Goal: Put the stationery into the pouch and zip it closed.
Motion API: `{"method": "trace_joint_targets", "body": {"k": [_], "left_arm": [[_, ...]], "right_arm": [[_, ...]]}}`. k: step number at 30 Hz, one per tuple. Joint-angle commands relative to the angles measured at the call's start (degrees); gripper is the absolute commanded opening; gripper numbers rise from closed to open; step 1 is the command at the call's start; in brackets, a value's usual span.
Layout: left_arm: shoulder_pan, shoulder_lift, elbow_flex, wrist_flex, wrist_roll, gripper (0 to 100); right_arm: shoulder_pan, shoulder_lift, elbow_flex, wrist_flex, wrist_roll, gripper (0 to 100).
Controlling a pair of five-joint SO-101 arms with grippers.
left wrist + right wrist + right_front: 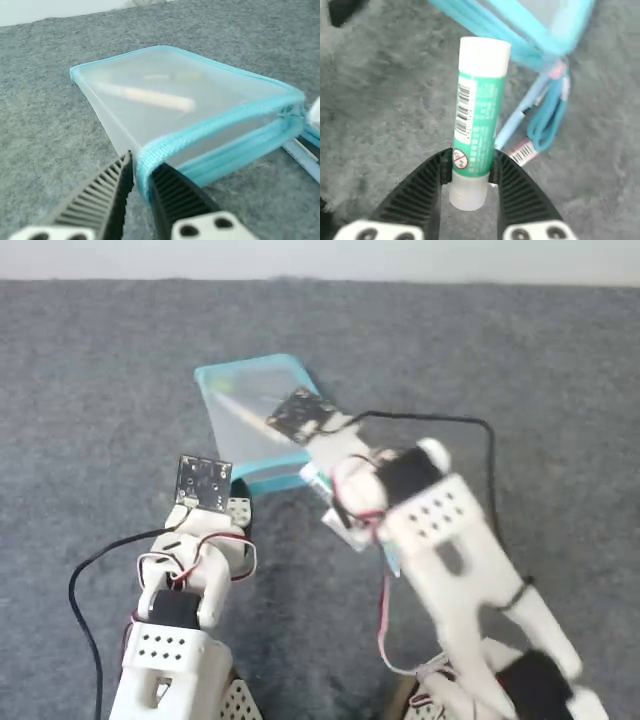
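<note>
As left jaws pinch it, the pouch (220, 123) holds a pale stick (150, 98).

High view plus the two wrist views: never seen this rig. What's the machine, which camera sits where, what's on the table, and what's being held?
The machine is two small robot arms side by side, the left arm and the right arm, at a grey carpet-like table. The high view comes from a fixed camera looking down. Each wrist view comes from a camera mounted on one arm, looking along its gripper. On the table lies a clear pouch with a blue zipper edge, and a pale pencil-like stick is inside it. The left gripper pinches the pouch's zipper edge. The right gripper clamps a green-and-white glue stick, held close to the pouch.
</note>
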Motion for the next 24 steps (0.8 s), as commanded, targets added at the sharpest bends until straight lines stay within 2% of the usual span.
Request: {"method": "trace_joint_targets", "body": {"k": [1,14,19,24], "left_arm": [[1.0,-1.0,-1.0,-1.4,-0.2,1],[2.0,-1.0,-2.3,-0.8,-0.5,1],[7.0,-1.1,-2.4,1.9,-3.8,1],[7.9,-1.1,-2.7,3.2,-4.4,1]], "right_arm": [[-1.4,6.5,-7.1,1.1,0.8,0.7],[-1.1,25.2,-21.5,1.3,-3.2,0.7],[-0.3,30.3,-28.2,2.8,-7.4,0.7],[4.4,34.8,-38.3,4.1,-13.0,0.8]]}}
